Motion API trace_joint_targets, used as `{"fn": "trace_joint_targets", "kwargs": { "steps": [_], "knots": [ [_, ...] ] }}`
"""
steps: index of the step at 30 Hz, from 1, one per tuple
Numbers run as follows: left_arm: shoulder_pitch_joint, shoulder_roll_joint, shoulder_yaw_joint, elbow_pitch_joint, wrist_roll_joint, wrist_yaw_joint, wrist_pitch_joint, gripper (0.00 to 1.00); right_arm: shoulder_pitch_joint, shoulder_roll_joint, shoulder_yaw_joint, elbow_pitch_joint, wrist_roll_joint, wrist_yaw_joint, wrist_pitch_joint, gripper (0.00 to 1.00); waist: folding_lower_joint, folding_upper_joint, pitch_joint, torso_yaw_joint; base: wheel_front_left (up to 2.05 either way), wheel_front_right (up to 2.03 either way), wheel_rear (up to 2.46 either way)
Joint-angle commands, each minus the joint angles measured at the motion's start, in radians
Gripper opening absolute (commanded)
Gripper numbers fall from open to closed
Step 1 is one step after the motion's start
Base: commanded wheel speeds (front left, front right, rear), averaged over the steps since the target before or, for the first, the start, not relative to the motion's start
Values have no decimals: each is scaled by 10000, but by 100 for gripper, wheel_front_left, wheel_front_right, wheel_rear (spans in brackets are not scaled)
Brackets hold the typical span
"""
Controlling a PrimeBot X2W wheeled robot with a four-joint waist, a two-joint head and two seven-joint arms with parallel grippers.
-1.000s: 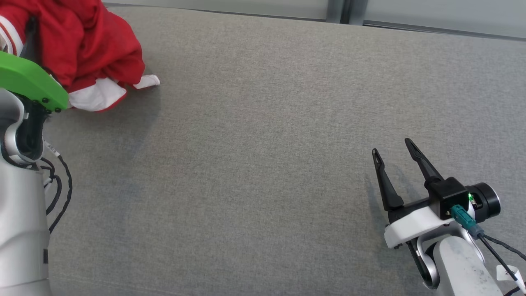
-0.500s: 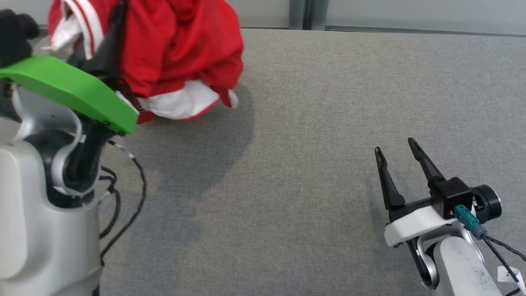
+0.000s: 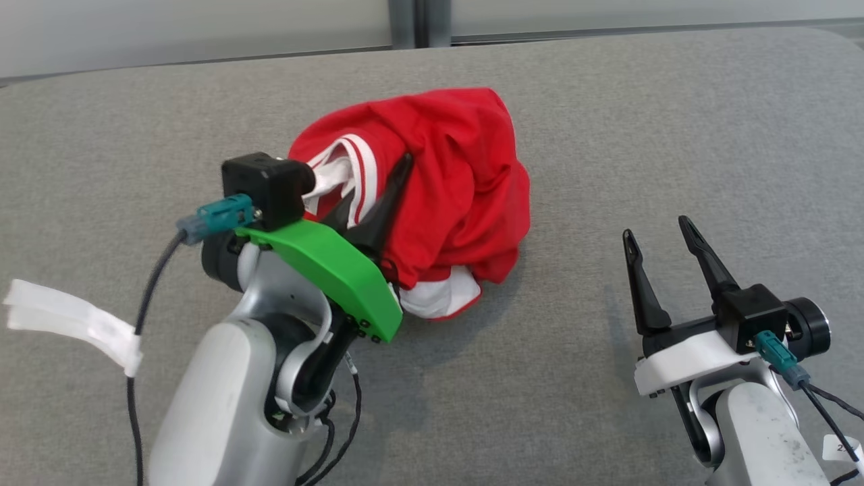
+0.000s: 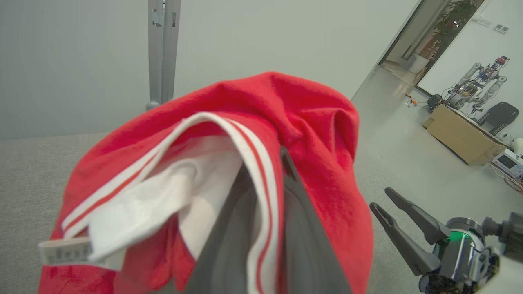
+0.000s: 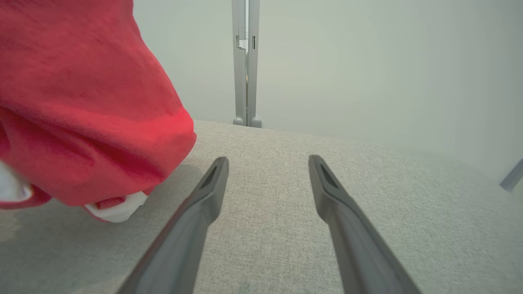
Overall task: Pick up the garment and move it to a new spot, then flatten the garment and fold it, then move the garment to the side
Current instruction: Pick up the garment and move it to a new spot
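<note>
One garment (image 3: 466,182), two end effectors (image 3: 383,181) (image 3: 658,228)

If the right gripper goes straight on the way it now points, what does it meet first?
Probably nothing: the way over the gray surface looks free; the garment is off to its left.

Print on garment (image 4: 318,143) label (image 4: 61,251), apparently unreadable

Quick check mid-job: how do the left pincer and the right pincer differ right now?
The left pincer is shut on the striped edge of the red garment; the right pincer is open, holding nothing. The left pincer carries a green bracket, the right pincer a white bracket. The left pincer is wrapped in cloth; the right pincer stands clear of it over the grey surface. Both have long dark fingers.
</note>
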Motion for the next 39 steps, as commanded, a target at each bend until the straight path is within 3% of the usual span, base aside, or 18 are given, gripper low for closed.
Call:
{"fn": "trace_joint_targets", "kwargs": {
  "steps": [1,9,17,22,24,32,39],
  "knots": [
    [98,-18,-61,118,75,25,-181,0,-33,-11,-23,-32,-4,-14,-33,100,0,-1,119,-556,0,0,0],
    [633,-65,-1017,2247,316,177,-1332,0,235,23,-190,-90,-28,-14,-32,100,0,-1,269,-1441,0,0,0],
    [708,-82,-1439,3867,-33,323,-2152,0,454,45,-249,-94,11,-14,-32,100,0,-1,226,-1713,0,0,0],
    [811,-85,-1721,3770,-211,427,-2344,37,543,52,-343,-69,-56,-14,-32,100,0,-1,135,-1576,0,0,0],
    [899,-85,-1777,3587,-212,499,-2384,100,578,52,-340,-51,-91,-14,-32,100,0,-1,84,-1490,0,0,0],
    [1536,296,-1997,2395,-75,730,-2078,100,664,52,-314,-28,-101,-14,-32,100,0,-1,-75,-1188,0,0,0],
    [1874,1232,-1824,952,423,1312,-1493,100,707,36,-312,-62,-117,-14,-33,100,0,-1,-113,-988,0,0,0]
  ]
}}
